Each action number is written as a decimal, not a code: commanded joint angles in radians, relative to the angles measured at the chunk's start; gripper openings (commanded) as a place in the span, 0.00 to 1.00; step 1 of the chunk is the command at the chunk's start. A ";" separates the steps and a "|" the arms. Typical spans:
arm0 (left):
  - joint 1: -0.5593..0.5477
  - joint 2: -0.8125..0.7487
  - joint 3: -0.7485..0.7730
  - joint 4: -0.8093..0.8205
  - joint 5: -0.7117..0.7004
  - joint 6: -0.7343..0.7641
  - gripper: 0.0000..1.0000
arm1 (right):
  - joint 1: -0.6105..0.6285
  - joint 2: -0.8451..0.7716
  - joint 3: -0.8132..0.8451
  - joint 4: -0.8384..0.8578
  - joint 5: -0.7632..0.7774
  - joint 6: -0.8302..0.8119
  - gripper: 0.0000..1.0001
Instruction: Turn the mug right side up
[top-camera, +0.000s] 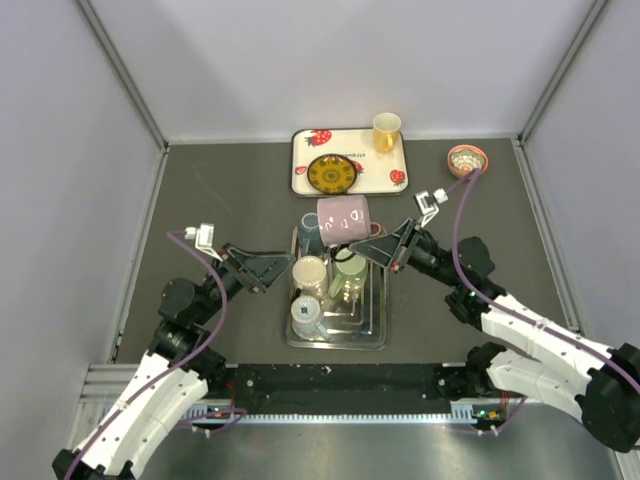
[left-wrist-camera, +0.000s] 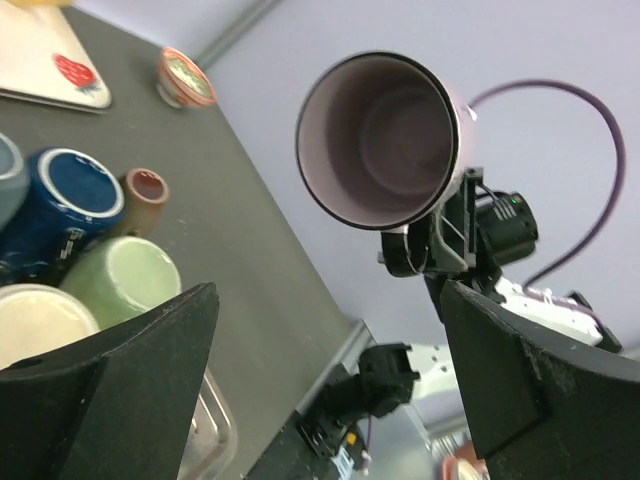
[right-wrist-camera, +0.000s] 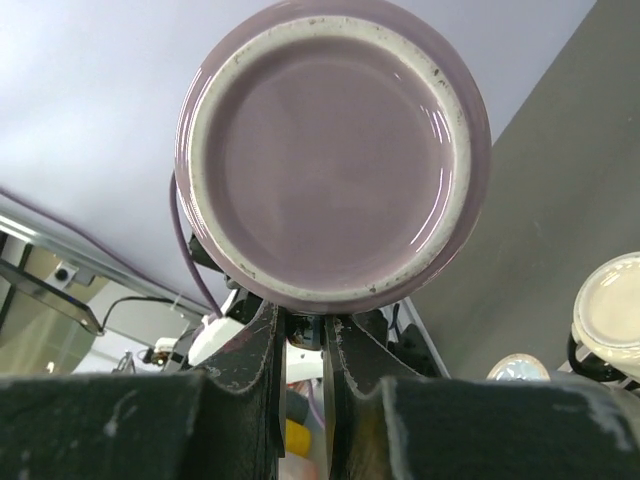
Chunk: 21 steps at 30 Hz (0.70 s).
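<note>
Pale lavender walls (top-camera: 340, 60) on three sides — dark grey tabletop (top-camera: 220, 190), soft even light

With the left arm (top-camera: 190, 320) bent in from the near-left corner of the bench toward its middle, wrist roughly level, and the left jaws spread wide, pointed across at the opposite wrist. With the right arm (top-camera: 520, 325) angled in from the near-right corner toward the centre, and the right jaws pinched almost together on the mug (top-camera: 343, 217), held sideways in the air.
</note>
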<state>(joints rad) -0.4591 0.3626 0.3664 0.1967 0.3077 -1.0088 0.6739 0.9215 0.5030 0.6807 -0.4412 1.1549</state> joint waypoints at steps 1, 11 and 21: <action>-0.004 0.104 0.055 0.199 0.188 -0.017 0.97 | -0.007 0.007 0.052 0.199 -0.043 0.013 0.00; -0.036 0.344 0.106 0.406 0.358 -0.059 0.83 | 0.000 0.043 0.078 0.137 -0.074 -0.033 0.00; -0.101 0.460 0.167 0.449 0.355 -0.042 0.82 | 0.006 0.077 0.109 0.121 -0.083 -0.058 0.00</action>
<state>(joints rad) -0.5365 0.8021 0.4870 0.5400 0.6395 -1.0508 0.6739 1.0061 0.5182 0.6830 -0.5148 1.1313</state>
